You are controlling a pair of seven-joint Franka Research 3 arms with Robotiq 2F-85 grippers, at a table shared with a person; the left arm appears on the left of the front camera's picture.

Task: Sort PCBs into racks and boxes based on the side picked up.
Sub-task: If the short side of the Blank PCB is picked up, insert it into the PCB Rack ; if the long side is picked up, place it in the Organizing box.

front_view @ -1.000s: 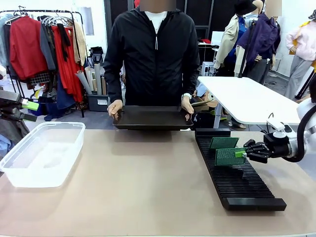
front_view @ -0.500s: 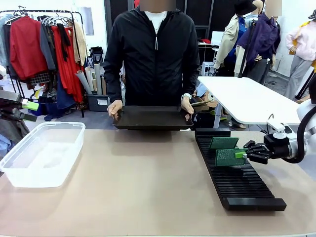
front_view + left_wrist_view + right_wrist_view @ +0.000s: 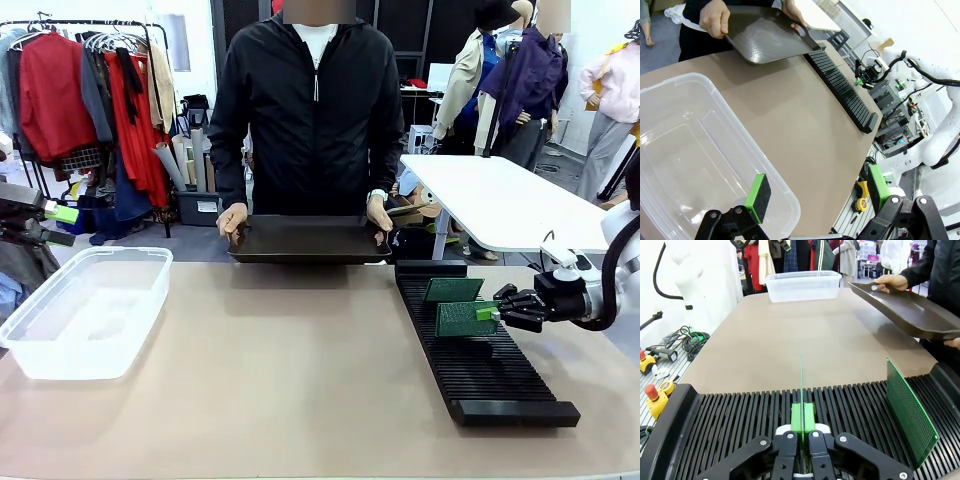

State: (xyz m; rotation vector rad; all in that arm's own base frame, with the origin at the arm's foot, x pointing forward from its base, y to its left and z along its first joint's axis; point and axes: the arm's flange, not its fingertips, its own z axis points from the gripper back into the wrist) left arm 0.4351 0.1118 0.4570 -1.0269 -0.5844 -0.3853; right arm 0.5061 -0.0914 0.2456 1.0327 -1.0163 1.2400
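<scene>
Nothing appears to have shifted since a second ago: the right gripper (image 3: 492, 312) sits in the same spot over the long black slotted plastic rack (image 3: 480, 370) on the right of the table, its green pads pressed together on the edge of a thin green circuit board (image 3: 466, 318). In the right wrist view that board (image 3: 801, 385) is seen edge-on as a thin green line rising from between the closed fingers, standing upright above the rack's slots (image 3: 740, 415). A second green circuit board (image 3: 453, 290) stands in the rack just beyond it, toward the far end; in the right wrist view its speckled face (image 3: 910, 415) shows to the right.

The person at the far side holds a smooth dark brown flat tray (image 3: 305, 240) with both hands, as before.

The translucent clear plastic tub (image 3: 85, 310) lies at the table's left. The left gripper (image 3: 815, 195) hangs above its near corner with its fingers spread wide apart, nothing between them.

No writing can be read.
</scene>
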